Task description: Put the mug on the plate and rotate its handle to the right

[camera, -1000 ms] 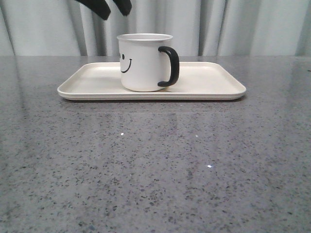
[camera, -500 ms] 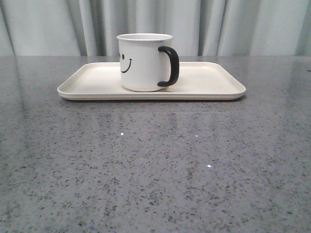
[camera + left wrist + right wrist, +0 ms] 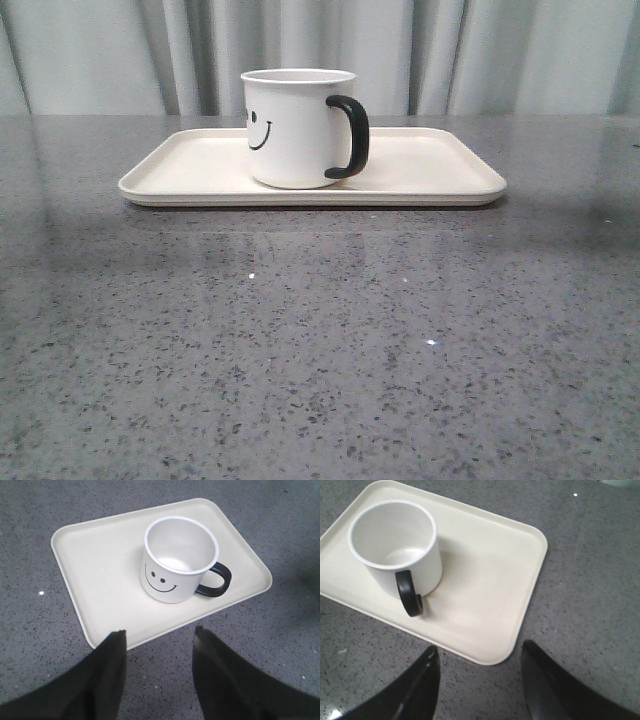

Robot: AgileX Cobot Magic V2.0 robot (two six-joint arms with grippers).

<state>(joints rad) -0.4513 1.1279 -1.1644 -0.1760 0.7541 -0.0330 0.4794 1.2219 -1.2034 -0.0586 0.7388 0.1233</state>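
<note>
Front low, level; 2 wrist views high, sharing plate [image 3: 420, 170].

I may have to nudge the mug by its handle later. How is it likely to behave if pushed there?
The mug looks rigid and empty, so probably light. It stands upright on a flat base, so it would likely slide or spin on the smooth plate rather than tip. The glossy handle may be slippery.

speckled grey table [image 3: 320, 350], pale curtain [image 3: 480, 50]
</note>
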